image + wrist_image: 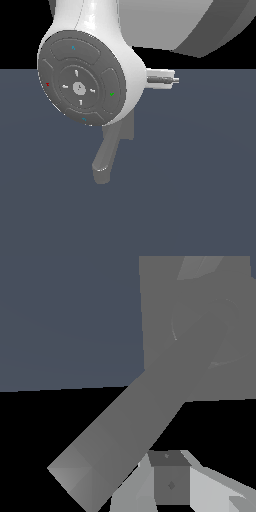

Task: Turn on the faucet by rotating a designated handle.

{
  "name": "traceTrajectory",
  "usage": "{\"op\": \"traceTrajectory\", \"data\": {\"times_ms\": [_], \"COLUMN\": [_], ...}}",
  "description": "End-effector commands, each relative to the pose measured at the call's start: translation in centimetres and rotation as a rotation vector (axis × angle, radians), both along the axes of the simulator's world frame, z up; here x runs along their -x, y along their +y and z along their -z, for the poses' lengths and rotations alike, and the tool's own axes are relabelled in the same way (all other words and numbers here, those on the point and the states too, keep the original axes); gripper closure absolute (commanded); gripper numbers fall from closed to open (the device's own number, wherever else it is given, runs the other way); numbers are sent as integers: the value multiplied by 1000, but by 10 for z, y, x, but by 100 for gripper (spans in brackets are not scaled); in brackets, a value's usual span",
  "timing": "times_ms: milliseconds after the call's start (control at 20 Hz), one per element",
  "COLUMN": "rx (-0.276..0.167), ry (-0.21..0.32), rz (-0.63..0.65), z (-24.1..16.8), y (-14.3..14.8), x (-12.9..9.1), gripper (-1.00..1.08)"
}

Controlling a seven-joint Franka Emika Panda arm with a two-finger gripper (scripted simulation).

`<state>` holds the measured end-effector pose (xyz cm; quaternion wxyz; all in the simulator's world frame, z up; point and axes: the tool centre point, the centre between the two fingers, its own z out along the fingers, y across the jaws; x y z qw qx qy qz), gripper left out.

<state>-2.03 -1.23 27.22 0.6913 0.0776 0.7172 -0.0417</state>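
In the wrist view the faucet's grey block base fills the upper right. A flat straight grey bar, the handle, runs from a round hub on that block out to a squared end. My gripper shows only at the frame's edge. One dark fingertip sits close beside the handle; contact and the jaw gap are not visible. In the exterior view a large white arm joint covers most of the faucet. Only one grey bar and a bit of the block poke out below the joint.
The flat dark blue-grey floor spreads around the faucet. A small white and grey stub juts from the arm toward the exterior view's right. A big grey arm link hangs above.
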Motion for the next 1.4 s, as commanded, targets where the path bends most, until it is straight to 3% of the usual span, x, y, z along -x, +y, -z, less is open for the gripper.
{"op": "traceTrajectory", "data": {"times_ms": [0, 1200, 1350], "rx": [33, 70, 55], "ry": [-28, -32, -51], "rz": [-59, -76, -60], "z": [0, 34, 35], "y": [4, -56, -55], "x": [1, -4, -2], "gripper": [108, 108, 108]}}
